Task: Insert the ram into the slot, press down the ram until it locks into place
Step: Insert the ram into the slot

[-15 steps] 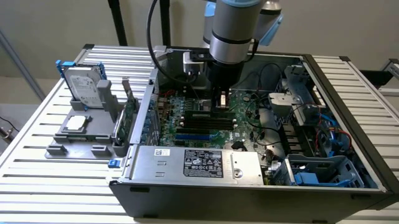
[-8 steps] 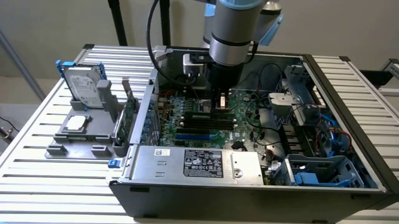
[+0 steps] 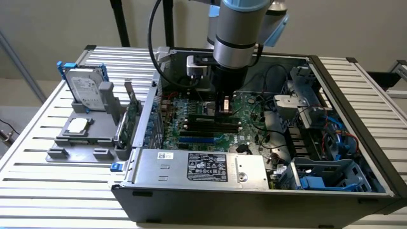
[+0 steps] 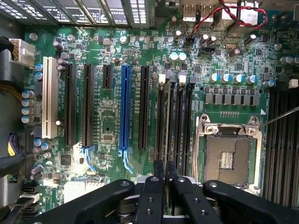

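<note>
Several long black sockets lay parallel on the motherboard [image 4: 105, 140] inside the open computer case [image 3: 254, 205], which sat on the slatted bench [image 3: 51, 191]. Arm pointed straight down into the case. Tool [image 4: 165, 164] hung low over that bank of sockets, just beside the empty processor socket [image 4: 229, 158] and well apart from the blue socket [image 4: 124, 107].

Tool's fingers [image 4: 150, 196] were drawn close, with a mere slit between them. A thin edge I took for the ram [image 4: 167, 126] ran out from that slit along the slot [image 4: 169, 91], so by my reading the tool was pinching the ram. Ram stood on edge, lined up with the slot and down at its level.

Judgement: placing looked done, or nearly so. Could not make out whether the stick sat fully home, nor whether the white end latches [image 4: 162, 78] had snapped in. Locking not yet confirmed.
</note>
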You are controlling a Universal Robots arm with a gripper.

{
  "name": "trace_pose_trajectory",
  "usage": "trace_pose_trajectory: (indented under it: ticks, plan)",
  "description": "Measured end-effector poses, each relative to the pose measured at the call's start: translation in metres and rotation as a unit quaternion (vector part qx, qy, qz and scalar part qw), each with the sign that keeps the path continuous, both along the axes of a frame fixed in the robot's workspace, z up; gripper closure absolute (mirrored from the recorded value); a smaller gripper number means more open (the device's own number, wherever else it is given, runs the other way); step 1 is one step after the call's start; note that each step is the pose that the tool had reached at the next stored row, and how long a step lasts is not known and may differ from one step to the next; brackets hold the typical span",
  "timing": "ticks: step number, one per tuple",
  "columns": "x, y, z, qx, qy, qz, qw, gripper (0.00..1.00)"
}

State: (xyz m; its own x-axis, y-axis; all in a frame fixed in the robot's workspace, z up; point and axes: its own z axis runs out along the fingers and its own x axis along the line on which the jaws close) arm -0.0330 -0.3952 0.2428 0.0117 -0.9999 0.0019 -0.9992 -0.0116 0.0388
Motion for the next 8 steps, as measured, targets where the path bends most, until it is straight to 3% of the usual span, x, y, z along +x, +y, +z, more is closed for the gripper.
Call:
trace_pose_trajectory:
  ticks: [4,8]
  plan:
    - [0.0001,0.0001,-0.0018,-0.0003,-0.0019,0.0,1.0,0.87]
    - [0.0,0.0,-0.0026,-0.0025,-0.0044,0.001,1.0,0.87]
